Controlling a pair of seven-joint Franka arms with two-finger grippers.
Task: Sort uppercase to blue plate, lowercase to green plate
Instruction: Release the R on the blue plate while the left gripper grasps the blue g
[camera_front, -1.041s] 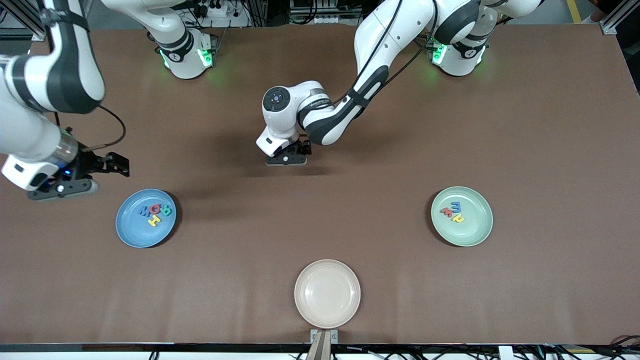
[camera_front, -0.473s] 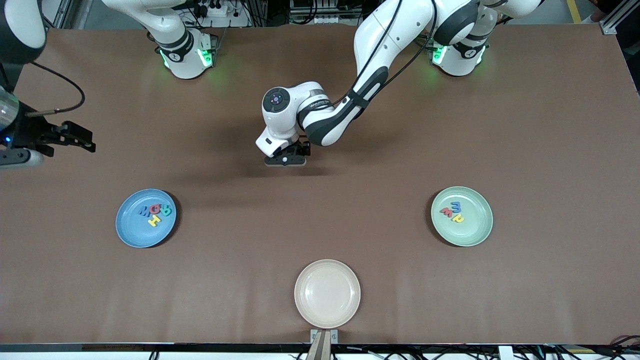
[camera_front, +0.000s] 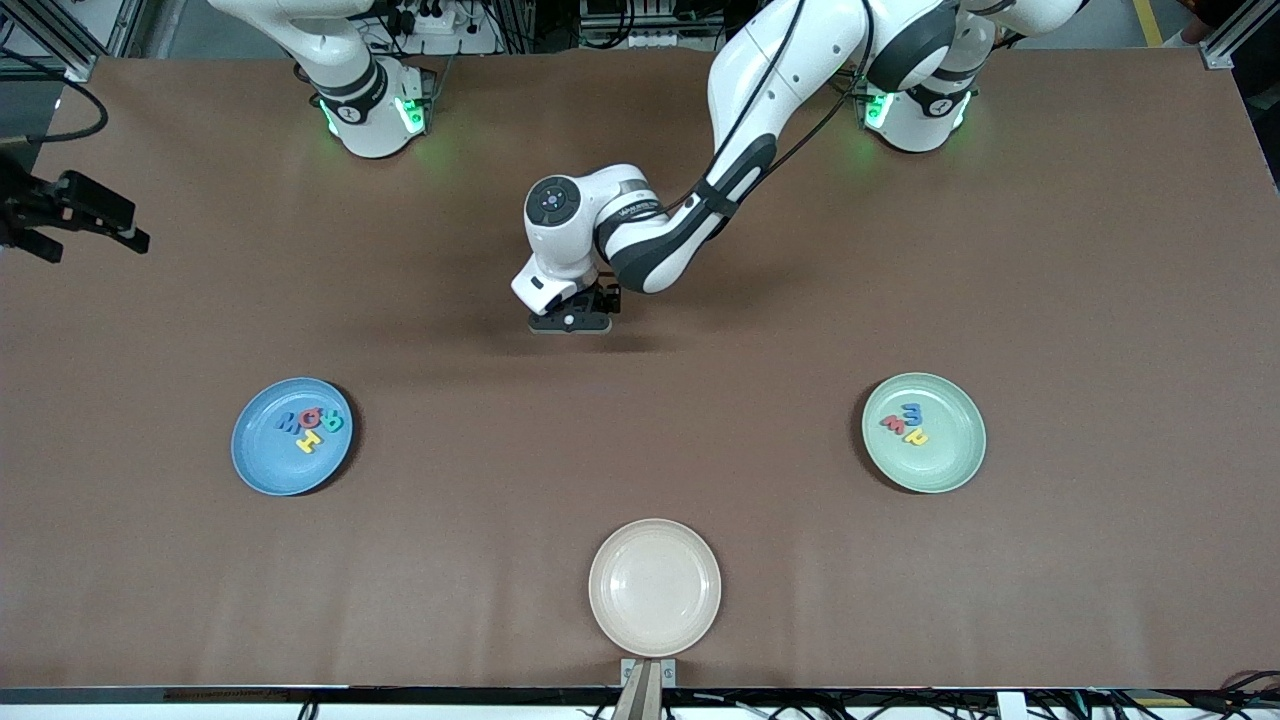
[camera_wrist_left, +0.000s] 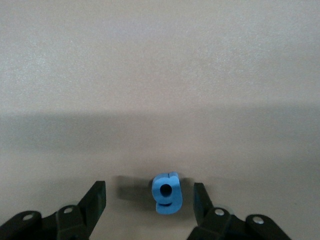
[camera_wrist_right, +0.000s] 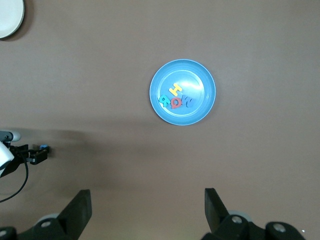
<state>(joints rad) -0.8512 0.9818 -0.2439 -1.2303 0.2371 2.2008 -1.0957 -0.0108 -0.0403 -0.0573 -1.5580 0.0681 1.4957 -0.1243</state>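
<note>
A small blue lowercase g lies flat on the brown table, between the spread fingers of my left gripper. Neither finger touches it. That open gripper is low over the table's middle and hides the g in the front view. The blue plate holds the uppercase letters: blue, red, teal and a yellow H. The green plate holds three lowercase letters: blue, red, yellow. My right gripper hangs open and empty, high over the right arm's end of the table.
An empty beige plate sits near the front edge, midway between the other two plates. The blue plate lies well below my right gripper. The left arm's elbow and forearm slant over the table's middle.
The right gripper has risen and pulled away from beside the blue plate toward the table's end. The left arm has stayed in place, low over the middle.
</note>
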